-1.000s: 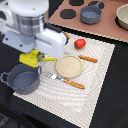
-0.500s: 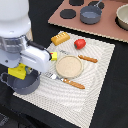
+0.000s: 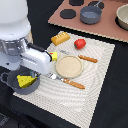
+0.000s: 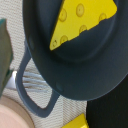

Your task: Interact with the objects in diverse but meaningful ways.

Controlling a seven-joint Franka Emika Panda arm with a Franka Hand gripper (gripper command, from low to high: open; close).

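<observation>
- The white arm (image 3: pixel 17 35) fills the exterior view's left side, its thick upper body rising out of the top of the picture.
- Its wrist section bends toward the exterior view's right.
- The gripper's jaws are open.

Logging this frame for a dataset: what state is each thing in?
yellow holed cheese wedge: lying inside the pot
grey two-handled pot: upright, holding the cheese
golden bread loaf: on the mat, untouched
red fruit: on the mat, free
plate: empty
hand: open
</observation>
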